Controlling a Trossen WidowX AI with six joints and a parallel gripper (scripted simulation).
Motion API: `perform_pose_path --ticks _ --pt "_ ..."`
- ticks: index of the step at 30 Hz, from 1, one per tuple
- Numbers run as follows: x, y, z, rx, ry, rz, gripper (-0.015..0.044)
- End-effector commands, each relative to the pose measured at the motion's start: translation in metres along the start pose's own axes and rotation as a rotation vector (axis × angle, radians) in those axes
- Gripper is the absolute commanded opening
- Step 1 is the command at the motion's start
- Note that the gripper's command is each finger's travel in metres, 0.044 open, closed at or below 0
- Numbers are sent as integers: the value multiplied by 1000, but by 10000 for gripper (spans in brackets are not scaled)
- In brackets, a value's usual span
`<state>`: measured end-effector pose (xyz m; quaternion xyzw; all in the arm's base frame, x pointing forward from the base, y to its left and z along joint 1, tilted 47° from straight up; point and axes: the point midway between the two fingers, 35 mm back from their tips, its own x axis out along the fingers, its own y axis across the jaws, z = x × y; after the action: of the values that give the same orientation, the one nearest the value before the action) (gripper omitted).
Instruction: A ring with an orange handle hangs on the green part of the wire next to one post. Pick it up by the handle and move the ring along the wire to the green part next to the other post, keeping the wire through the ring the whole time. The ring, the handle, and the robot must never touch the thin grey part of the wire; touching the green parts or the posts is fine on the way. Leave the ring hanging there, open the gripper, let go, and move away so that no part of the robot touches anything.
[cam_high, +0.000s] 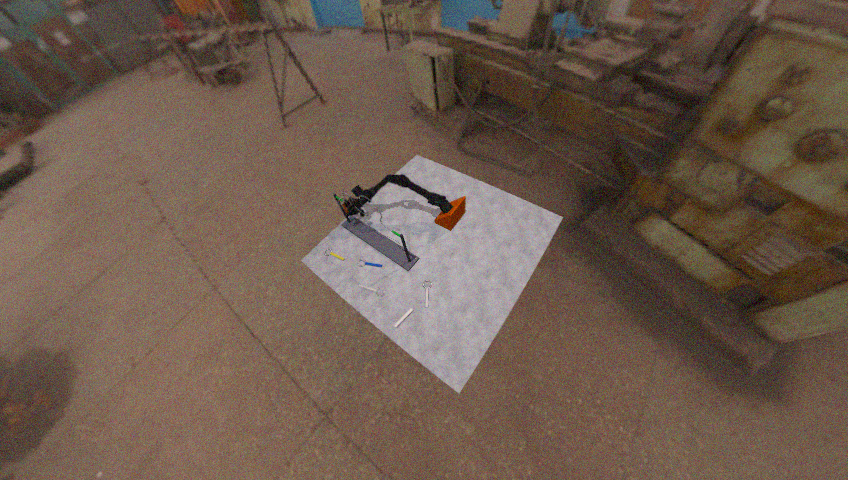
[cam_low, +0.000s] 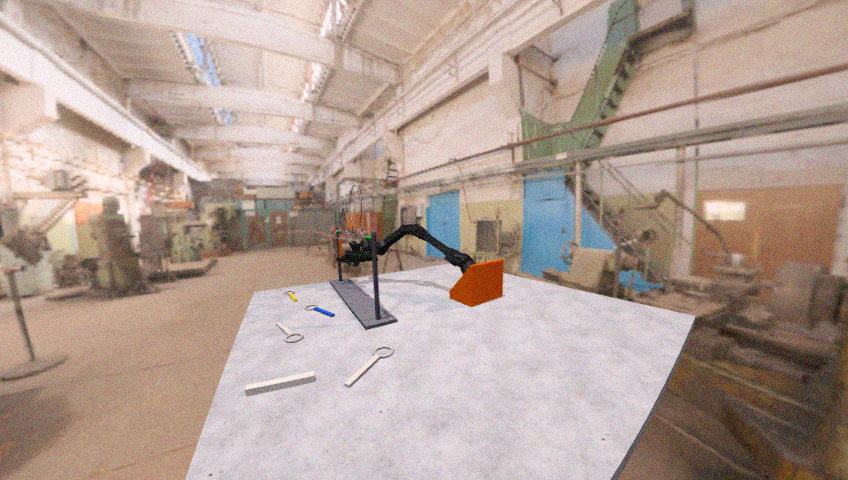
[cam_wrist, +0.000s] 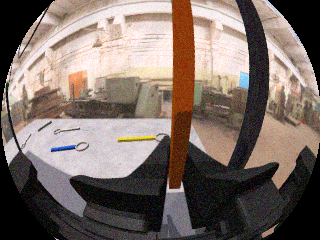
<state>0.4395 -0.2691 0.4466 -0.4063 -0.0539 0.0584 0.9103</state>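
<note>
In the top view, the arm (cam_high: 395, 178) (cam_low: 410, 230) reaches from its orange base (cam_high: 450, 215) (cam_low: 479, 284) to the upper-left edge of the tabletop (cam_high: 493, 267) (cam_low: 476, 380) (cam_wrist: 75, 165), where the gripper (cam_high: 352, 207) (cam_low: 348, 259) (cam_wrist: 172, 140) is at the far post (cam_high: 340, 206) (cam_low: 339, 270). The orange handle (cam_high: 346, 208) (cam_low: 340, 243) (cam_wrist: 183, 75) is beside that post; its ring is too small to make out. A grey strip (cam_high: 380, 242) (cam_low: 360, 303) runs from there inward to the near post (cam_high: 405, 246) (cam_low: 375, 279). Toward the lower-left edge lie a yellow-handled ring (cam_high: 337, 256) (cam_low: 292, 296) (cam_wrist: 136, 139), a blue-handled ring (cam_high: 373, 264) (cam_low: 323, 311) (cam_wrist: 62, 148) and a white bar (cam_high: 404, 317) (cam_low: 279, 383). In the exterior view, the handle stands upright near the tabletop's far left corner, at gripper height and above; the near post rises farther in from the left edge. The yellow-handled ring lies by that same corner, the blue one slightly nearer, and the white bar beside the left edge. In the wrist view, the fingers are clamped on the handle's lower part, with its end showing just below the tips. A dark post stands to the right of the handle, apart from it.
</note>
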Motion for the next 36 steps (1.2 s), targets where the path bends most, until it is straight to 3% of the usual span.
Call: perform_pose_path --ticks 1,36 --pt "0 0 0 0 1 0 -150" --pt "0 2 14 -3 -3 4 -150"
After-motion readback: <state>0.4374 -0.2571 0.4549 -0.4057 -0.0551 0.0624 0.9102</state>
